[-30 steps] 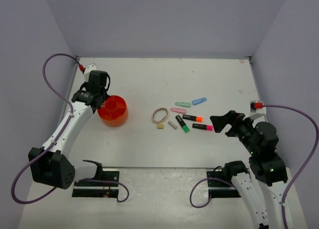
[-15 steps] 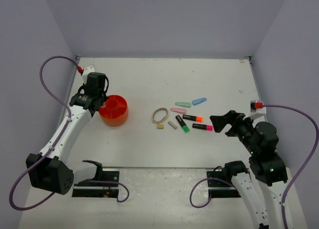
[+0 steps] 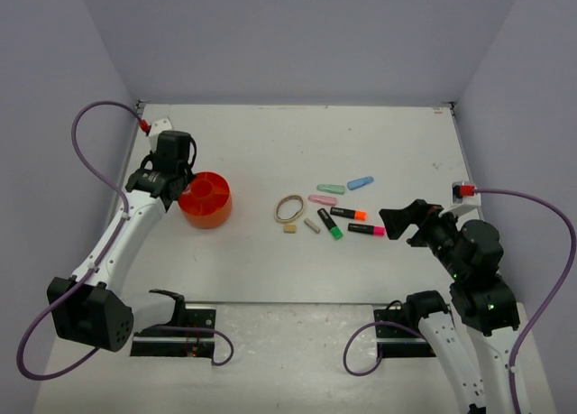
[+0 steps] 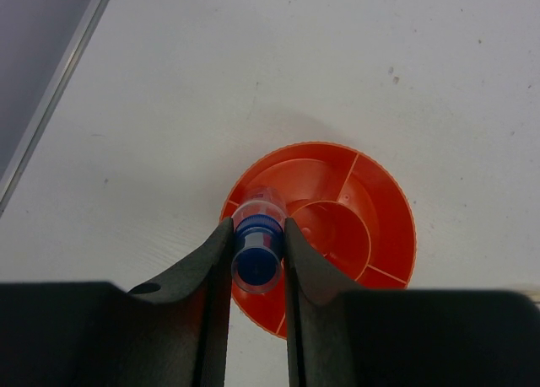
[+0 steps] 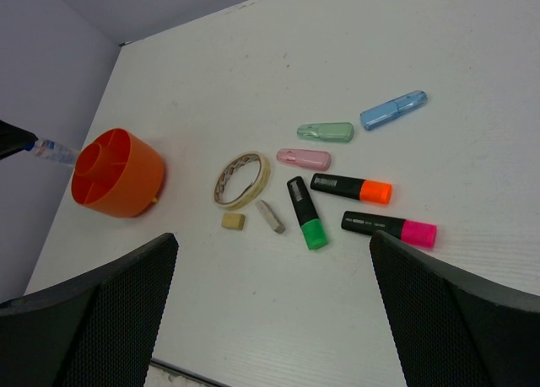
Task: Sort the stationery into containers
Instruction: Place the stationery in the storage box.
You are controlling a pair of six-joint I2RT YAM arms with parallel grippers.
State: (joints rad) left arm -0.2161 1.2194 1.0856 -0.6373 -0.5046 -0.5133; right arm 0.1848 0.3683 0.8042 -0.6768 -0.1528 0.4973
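My left gripper is shut on the blue-capped bottle, held just above the left rim of the round orange tub with its divided compartments. From above, that gripper hangs at the tub's left side. The band ring, tan cube, and green, orange and pink highlighters lie mid-table. Behind them lie the pastel green, pink and blue bars. My right gripper is open, above the table near the pink highlighter.
A small grey stick lies between the tan cube and the green highlighter. The table's left edge runs close beside the tub. Purple walls enclose the table at the back and sides.
The left arm shifted slightly over the tub with the bottle still held, then stayed still. The right arm and the loose stationery have not moved.
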